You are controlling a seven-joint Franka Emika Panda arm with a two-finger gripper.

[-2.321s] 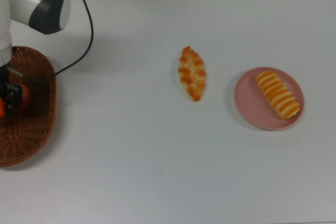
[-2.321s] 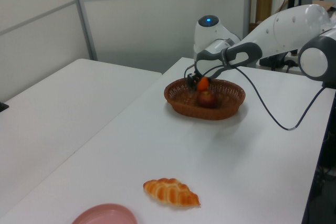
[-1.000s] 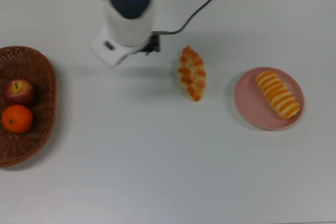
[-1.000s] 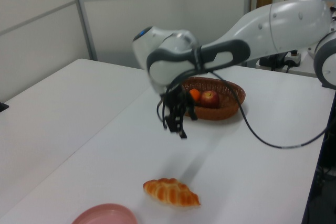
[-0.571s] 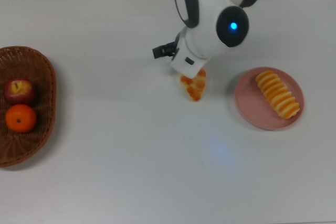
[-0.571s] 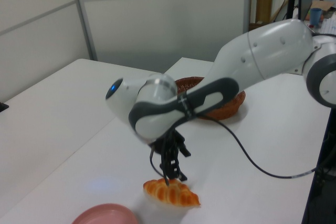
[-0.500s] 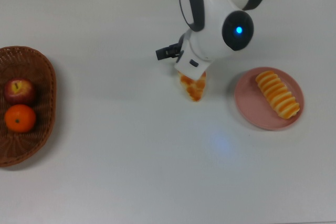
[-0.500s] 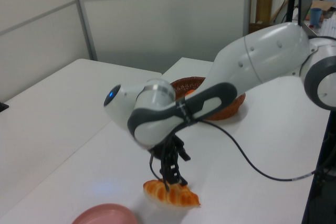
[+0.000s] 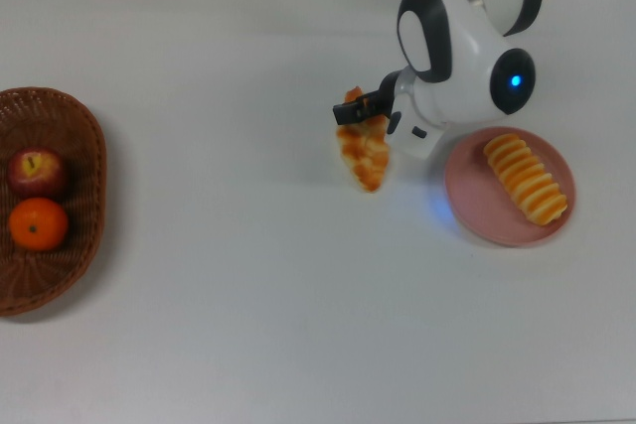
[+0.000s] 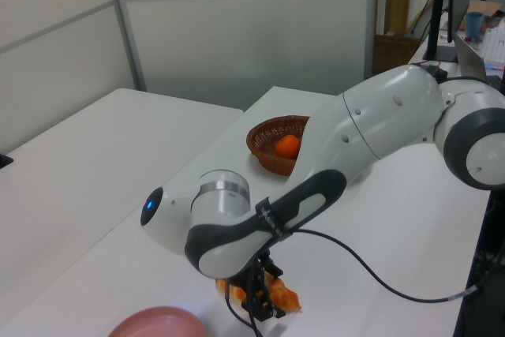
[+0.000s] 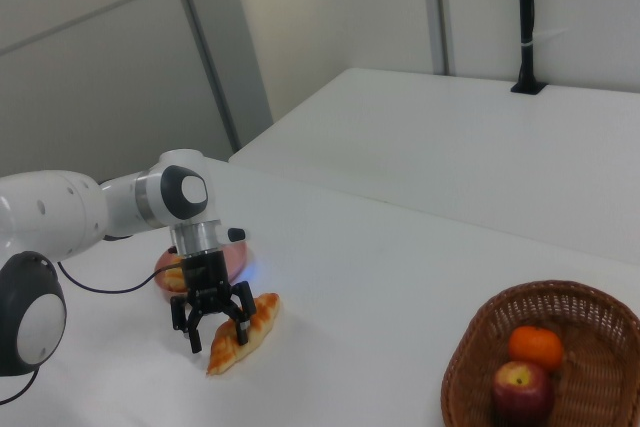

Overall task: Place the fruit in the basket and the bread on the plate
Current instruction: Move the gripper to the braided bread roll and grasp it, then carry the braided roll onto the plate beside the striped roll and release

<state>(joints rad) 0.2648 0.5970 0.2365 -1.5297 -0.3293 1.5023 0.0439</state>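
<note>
Hand (image 11: 212, 325) straddles braided pastry (image 11: 243, 334) on table (image 9: 248, 275), jaws spread, not clamped. Striped pastry (image 9: 526, 179) lies on plate (image 9: 477, 208), at pastry's 3 o'clock in top view.

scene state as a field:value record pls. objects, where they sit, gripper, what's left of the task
basket: large oval brown woven wicker basket, at the top view's left edge
fruit: dark red apple and bright orange mandarin, both in the basket
plate: round pink plate, at the top view's right
ribbed bread: white-and-orange striped pastry, lying on the plate
braided bread: knobbly golden pastry, on the white table beside the plate
gripper: two-finger gripper, open, fingers straddling the braided pastry
remaining: braided pastry not yet on the plate
</note>
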